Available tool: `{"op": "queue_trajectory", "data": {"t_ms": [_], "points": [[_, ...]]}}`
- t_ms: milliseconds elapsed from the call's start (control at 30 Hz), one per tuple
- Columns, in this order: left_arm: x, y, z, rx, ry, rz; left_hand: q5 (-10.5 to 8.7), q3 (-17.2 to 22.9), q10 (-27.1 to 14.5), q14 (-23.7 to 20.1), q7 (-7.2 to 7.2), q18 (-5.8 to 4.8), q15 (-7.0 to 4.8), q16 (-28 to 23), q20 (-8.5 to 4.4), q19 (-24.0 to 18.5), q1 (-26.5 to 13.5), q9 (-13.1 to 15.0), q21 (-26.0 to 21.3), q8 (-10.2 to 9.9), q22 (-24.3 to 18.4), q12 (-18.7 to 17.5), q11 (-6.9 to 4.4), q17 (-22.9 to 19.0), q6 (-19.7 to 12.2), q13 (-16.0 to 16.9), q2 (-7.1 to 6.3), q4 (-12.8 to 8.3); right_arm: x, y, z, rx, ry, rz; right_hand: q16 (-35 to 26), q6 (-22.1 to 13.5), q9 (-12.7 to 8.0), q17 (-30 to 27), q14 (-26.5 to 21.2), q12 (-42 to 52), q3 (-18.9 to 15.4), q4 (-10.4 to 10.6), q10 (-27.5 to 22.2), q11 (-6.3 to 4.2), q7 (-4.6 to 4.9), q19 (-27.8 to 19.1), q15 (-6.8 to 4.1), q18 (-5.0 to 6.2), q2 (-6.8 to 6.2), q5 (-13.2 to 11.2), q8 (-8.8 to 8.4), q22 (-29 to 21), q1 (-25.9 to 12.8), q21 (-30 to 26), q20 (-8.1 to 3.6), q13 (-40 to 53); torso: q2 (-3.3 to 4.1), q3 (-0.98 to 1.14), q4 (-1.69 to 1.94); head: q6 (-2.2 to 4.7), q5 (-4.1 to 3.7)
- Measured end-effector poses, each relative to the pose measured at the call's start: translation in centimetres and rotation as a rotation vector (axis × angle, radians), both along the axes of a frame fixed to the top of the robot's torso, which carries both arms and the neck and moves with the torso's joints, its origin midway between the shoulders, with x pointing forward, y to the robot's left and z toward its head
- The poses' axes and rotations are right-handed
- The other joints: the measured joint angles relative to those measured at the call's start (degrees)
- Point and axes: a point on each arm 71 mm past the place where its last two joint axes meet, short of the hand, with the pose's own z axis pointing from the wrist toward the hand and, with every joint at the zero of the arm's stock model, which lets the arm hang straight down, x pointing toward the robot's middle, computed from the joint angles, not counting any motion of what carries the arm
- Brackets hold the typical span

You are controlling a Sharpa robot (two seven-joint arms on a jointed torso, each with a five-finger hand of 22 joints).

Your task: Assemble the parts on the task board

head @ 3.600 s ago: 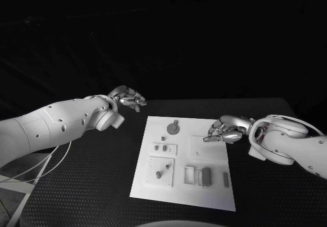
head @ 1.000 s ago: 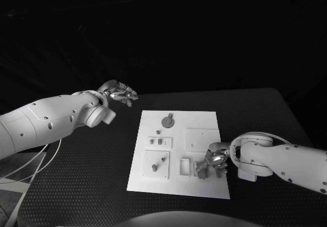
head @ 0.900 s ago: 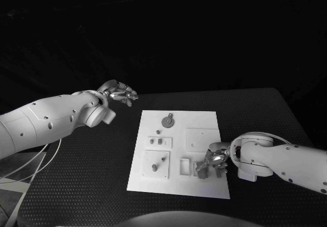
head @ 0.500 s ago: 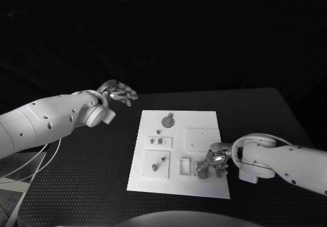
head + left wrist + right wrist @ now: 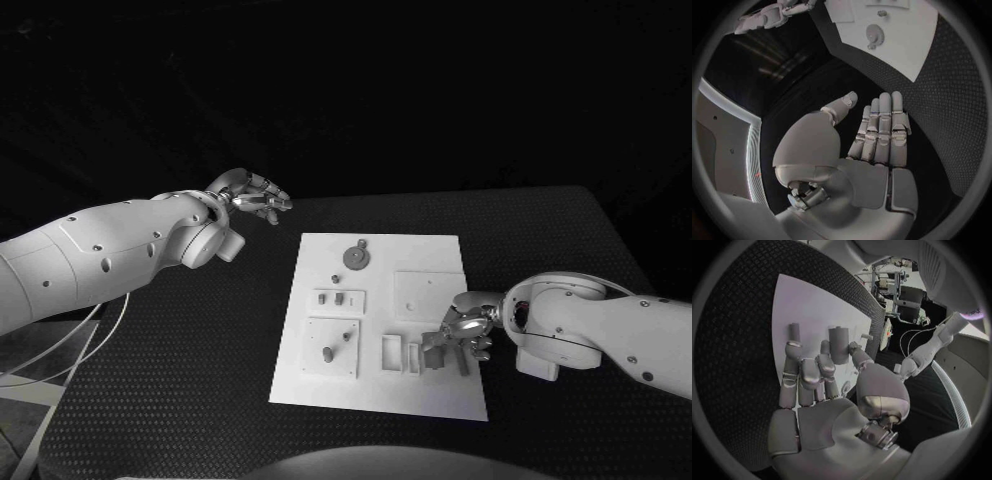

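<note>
At centre frame of the head view, the white rectangular task board (image 5: pixel 378 330) lies flat on the black textured surface (image 5: pixel 188 350). On its upper part sits a round grey disc part (image 5: pixel 355 259); below it two small grey pegs (image 5: pixel 339 297) stand in a raised white block. At the board's lower left, a grey pin part (image 5: pixel 329 352) rests on a second white block.

The right robot hand (image 5: pixel 459 335) is over the lower right area of the board, at the row of slotted holders. The head view shows its fingers closed around a small grey block part (image 5: pixel 436 345), but the contact is partly hidden there. The right wrist view resolves this: a grey cylindrical-looking piece (image 5: pixel 839 344) is pinched between thumb and fingertips (image 5: pixel 825 347) above the white board, and a second grey bar part (image 5: pixel 794 331) stands beside it.

The left robot hand (image 5: pixel 254 200) is at upper left, off the board and well apart from it. The left wrist view shows this robot hand (image 5: pixel 879 132) empty, fingers extended straight and side by side, thumb apart, with the board's disc end (image 5: pixel 874 34) beyond it.
</note>
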Motion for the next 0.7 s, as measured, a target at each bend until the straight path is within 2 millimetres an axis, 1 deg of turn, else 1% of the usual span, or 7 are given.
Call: {"op": "queue_trajectory", "data": {"t_ms": [100, 167, 300, 433, 533, 700], "points": [[0.0, 0.0, 0.0, 0.0, 0.0, 0.0, 0.0, 0.0, 0.0, 0.0, 0.0, 0.0, 0.0, 0.0, 0.0, 0.0, 0.0, 0.0, 0.0, 0.0, 0.0, 0.0, 0.0, 0.06, 0.0, 0.0, 0.0, 0.0, 0.0, 0.2, 0.5, 0.01, -0.004, 0.003, 0.0, 0.02, 0.04, 0.0, 0.0, 0.0, 0.0, 0.0, 0.0, 0.0, -0.02, 0.0, 0.0, 0.0, 0.0, 0.0, 0.0, 0.0, 0.0, 0.0, 0.0, 0.0, 0.0, -0.03, -0.02, 0.01, 0.05], [0.0, 0.0, 0.0, 0.0, 0.001, 0.0, 0.0, 0.0, 0.0, 0.0, 0.0, 0.0, 0.0, 0.0, 0.0, 0.0, 0.0, 0.0, 0.0, 0.0, 0.0, 0.0, 0.0, 0.06, 0.0, 0.0, 0.0, 0.0, 0.0, 0.3, 0.7, 0.015, -0.004, 0.003, 0.0, 0.02, 0.06, 0.0, 0.0, 0.0, 0.38, -0.38, 0.0, 0.0, -0.02, -0.08, 0.01, 0.0, 0.0, 0.0, 0.0, 0.0, 0.0, 0.0, 0.08, 0.0, 0.0, -0.03, -0.02, 0.05, 0.07], [0.0, -0.1, 0.0, 0.0, 0.001, -0.001, 0.0, 0.0, 0.0, 0.0, 0.0, 0.0, 0.0, 0.0, 0.0, 0.0, 0.0, -0.01, 0.0, 0.0, 0.0, 0.0, 0.0, 0.06, 0.0, 0.0, 0.0, 0.0, 0.1, 0.9, 0.9, 0.036, 0.007, -0.001, 0.0, 0.07, 0.06, 0.0, 0.0, 0.0, 0.38, -0.39, 0.0, 0.01, -0.07, -0.09, 0.03, 0.0, 0.0, 0.0, 0.0, 0.0, 0.0, 0.0, 0.09, 0.0, 0.0, -0.04, 0.0, 0.15, 0.08], [0.0, -0.1, 0.0, -0.001, 0.001, -0.002, 0.0, 0.0, 0.0, 0.0, 0.0, 0.0, 0.0, 0.0, 0.0, 0.0, 0.0, -0.05, 0.0, 0.0, 0.01, 0.0, 0.0, 0.06, 0.0, 0.0, 0.0, 0.0, 0.4, 2.4, 0.6, 0.055, 0.032, -0.008, 0.0, 0.07, 0.06, 0.01, -0.01, 0.0, 0.45, -0.46, 0.0, 0.01, -0.07, -0.1, 0.04, 0.0, 0.03, 0.0, -0.01, 0.0, -0.03, 0.0, 0.09, -0.01, 0.02, -0.07, 0.03, 0.18, 0.08], [0.0, -0.2, 0.0, -0.001, 0.002, -0.003, 0.0, 0.0, 0.0, 0.0, -0.01, 0.0, 0.0, 0.0, 0.0, 0.0, 0.0, -0.05, 0.0, 0.0, 0.01, 0.0, 0.0, 0.12, 0.0, 0.0, 0.0, 0.0, 0.8, 3.3, 0.4, 0.06, 0.049, -0.017, 0.0, 0.07, 0.07, -0.06, -0.02, 0.0, 0.43, -0.48, 0.0, 0.01, -0.08, -0.1, 0.06, 0.0, 0.43, -0.01, -0.03, 0.0, -0.42, 0.0, 0.1, -0.19, 0.04, -0.08, 0.03, 0.18, 0.08], [0.0, -0.2, 0.0, -0.001, 0.003, -0.004, 0.0, 0.0, 0.0, 0.0, -0.01, 0.0, 0.0, 0.0, 0.0, 0.0, 0.0, -0.05, 0.0, 0.0, 0.01, 0.0, 0.0, 0.12, 0.01, 0.0, 0.0, 0.0, 0.9, 4.0, -0.4, 0.054, 0.079, -0.032, 0.0, 0.07, 0.08, -0.05, 0.0, 0.0, 0.38, -0.54, 0.0, 0.01, -0.09, -0.1, 0.18, 0.0, 0.45, -0.01, -0.05, 0.0, -0.44, 0.0, 0.1, -0.27, 0.09, -0.1, 0.07, 0.03, -0.02]]}}
